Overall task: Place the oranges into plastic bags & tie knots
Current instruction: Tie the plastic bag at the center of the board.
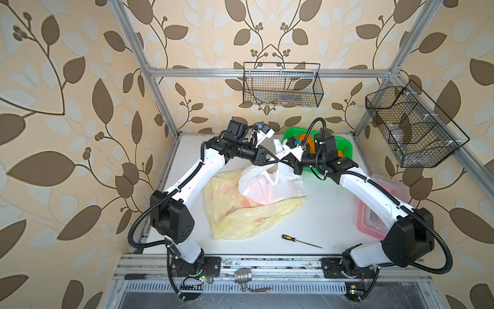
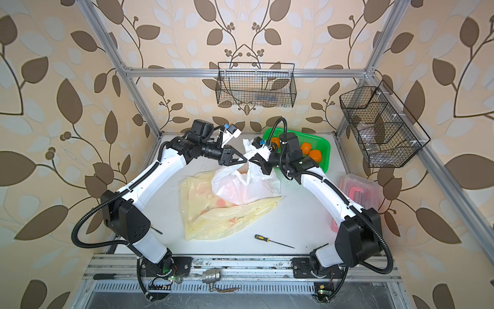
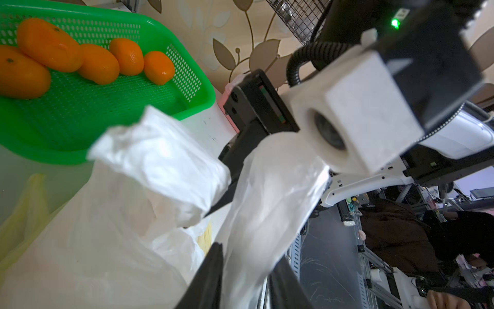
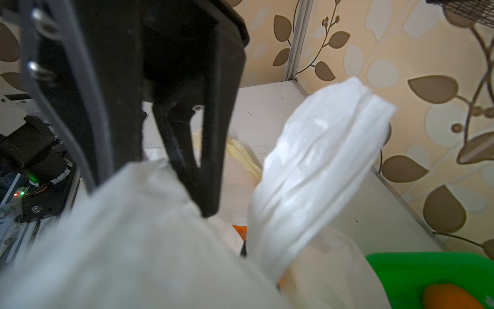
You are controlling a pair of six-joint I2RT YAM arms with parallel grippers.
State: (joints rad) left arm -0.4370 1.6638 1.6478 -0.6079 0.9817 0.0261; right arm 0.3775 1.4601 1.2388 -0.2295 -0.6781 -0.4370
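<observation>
Partly behind the right arm [image 2: 320,184], oranges [image 2: 315,155] in the green basket [image 2: 310,136].

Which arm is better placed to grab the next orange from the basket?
Probably right: the right gripper hangs beside the green basket of oranges, though it must first release the white bag.

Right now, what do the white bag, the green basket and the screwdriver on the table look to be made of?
white bag: thin plastic film, translucent and slightly glossy; it crinkles, and orange shows faintly through it.
green basket: rigid moulded plastic, glossy, with perforated walls and floor.
screwdriver: slim dark metal shaft, probably steel; yellow-and-black handle, likely plastic or rubber, too small to tell which.
</observation>
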